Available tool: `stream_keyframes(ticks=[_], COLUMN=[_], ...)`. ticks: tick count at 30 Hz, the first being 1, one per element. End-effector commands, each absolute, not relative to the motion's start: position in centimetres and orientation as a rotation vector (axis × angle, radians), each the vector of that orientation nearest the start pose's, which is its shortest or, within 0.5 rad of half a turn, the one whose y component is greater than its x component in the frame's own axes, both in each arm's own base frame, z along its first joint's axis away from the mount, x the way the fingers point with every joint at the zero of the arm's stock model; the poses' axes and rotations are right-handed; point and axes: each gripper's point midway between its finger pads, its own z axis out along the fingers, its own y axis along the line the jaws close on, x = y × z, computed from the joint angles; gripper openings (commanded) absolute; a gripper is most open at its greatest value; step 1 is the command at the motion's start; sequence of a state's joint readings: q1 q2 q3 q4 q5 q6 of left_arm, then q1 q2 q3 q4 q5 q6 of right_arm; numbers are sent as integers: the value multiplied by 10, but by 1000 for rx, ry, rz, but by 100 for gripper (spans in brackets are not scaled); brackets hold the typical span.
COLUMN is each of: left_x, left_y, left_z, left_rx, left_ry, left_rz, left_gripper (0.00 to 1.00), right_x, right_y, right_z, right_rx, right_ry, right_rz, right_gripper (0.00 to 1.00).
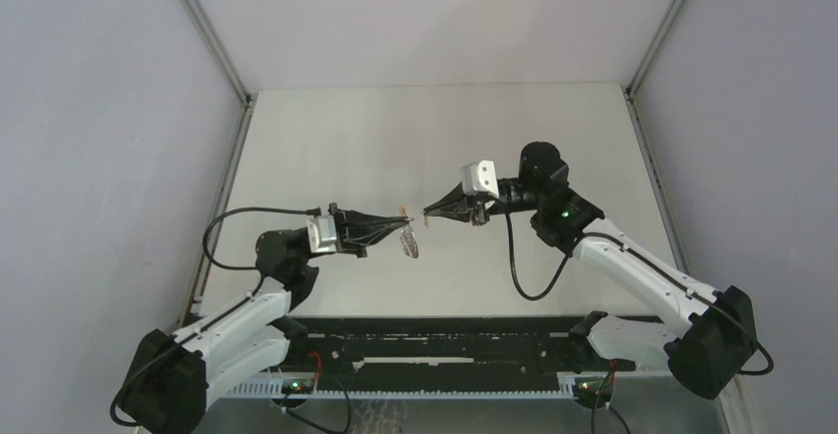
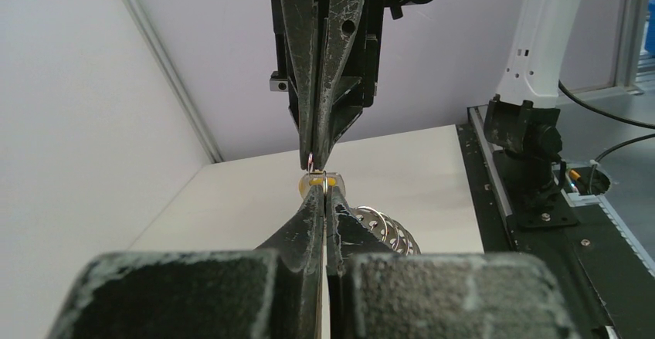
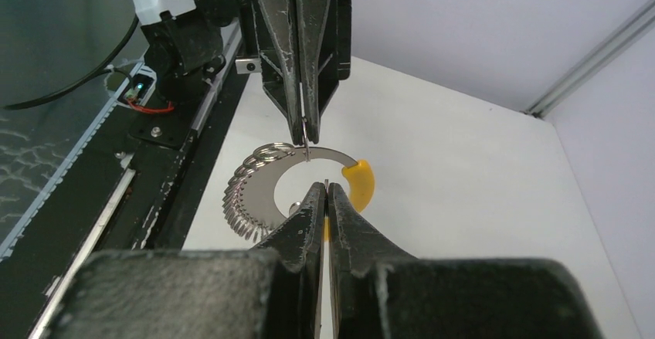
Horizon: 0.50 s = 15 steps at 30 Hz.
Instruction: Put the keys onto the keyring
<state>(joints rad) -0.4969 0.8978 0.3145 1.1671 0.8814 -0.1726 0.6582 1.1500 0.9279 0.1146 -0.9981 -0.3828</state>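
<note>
My left gripper (image 1: 403,222) is shut on the rim of the keyring (image 1: 408,242) and holds it in the air above the table. In the right wrist view the keyring (image 3: 266,192) is a flat grey ring with a yellow-orange section (image 3: 361,184), pinched by the left gripper (image 3: 305,137) from above. My right gripper (image 1: 427,217) is shut, its tips just short of the ring. A thin metal sliver and a bit of orange show between its fingers (image 3: 309,215), so it looks like the orange-headed key, mostly hidden. The green-headed key is out of view.
A row of small thin wire loops hangs from holes along the keyring's flat metal band. The white table (image 1: 395,128) is walled on three sides. The black rail with cables (image 1: 445,350) runs along the near edge, between the arm bases.
</note>
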Motion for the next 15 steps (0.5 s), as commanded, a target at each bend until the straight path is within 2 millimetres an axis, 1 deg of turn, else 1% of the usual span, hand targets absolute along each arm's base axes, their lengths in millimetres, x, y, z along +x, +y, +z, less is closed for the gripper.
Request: stream_keyframes(ticks=[1, 5, 15], left_x=[157, 156, 154], left_y=[-248, -248, -248], left_z=[339, 338, 338], left_rx=[989, 996, 1002], left_ry=[676, 675, 664], left_rz=[-1011, -1018, -1023], left_gripper=[0, 0, 0], right_x=[166, 160, 158], right_y=[319, 320, 324], right_z=[315, 316, 312], right_rx=[-1478, -1496, -1518], right_ry=[855, 824, 830], right_rz=[1056, 1068, 1086], right_gripper=[0, 0, 0])
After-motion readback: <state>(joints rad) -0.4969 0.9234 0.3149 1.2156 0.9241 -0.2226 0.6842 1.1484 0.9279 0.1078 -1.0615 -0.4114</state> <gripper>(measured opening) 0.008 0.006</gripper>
